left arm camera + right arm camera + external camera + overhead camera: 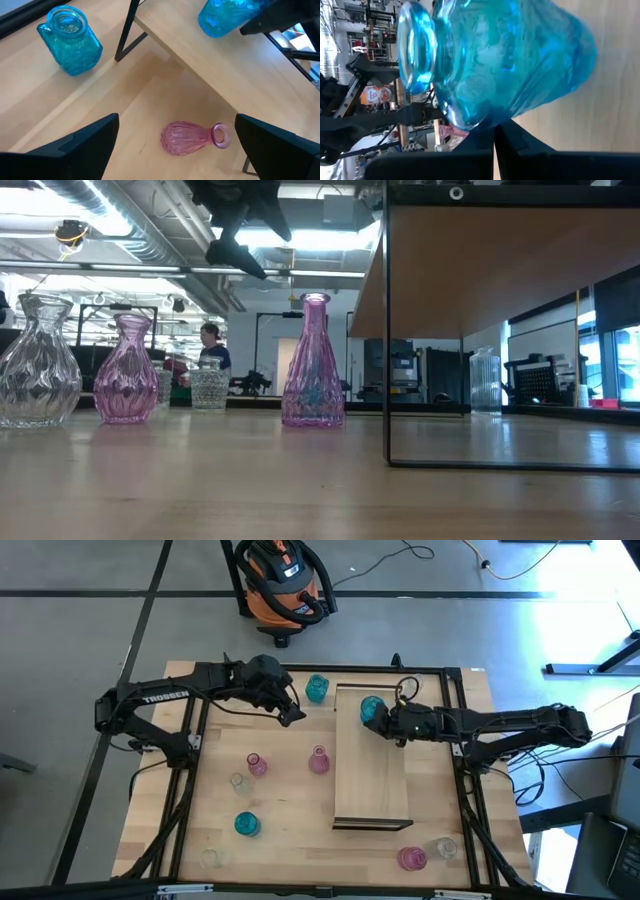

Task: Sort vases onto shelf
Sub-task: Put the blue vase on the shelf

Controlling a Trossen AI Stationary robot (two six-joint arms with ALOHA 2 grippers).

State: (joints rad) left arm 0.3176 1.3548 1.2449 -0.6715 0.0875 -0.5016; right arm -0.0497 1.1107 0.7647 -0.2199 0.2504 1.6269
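The right end effector (385, 722) is shut and empty against a round teal-blue glass vase (372, 707) at the twelve o'clock end of the long light-wood shelf (372, 780), about midway across its width. Pushed too far, the vase could tip or roll off the shelf. The left end effector (293, 712), jaws wide and empty, hovers near a square teal-blue glass vase (316, 688) and could knock it.

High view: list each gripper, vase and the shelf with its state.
Left gripper: open, empty, raised over the table.
Right gripper: shut and empty, against the teal vase, over the shelf.
Shelf: bare elsewhere.
Second teal vase: upright on the table.
Tall pink vase: upright beside the shelf.
Other vases: standing on the table.
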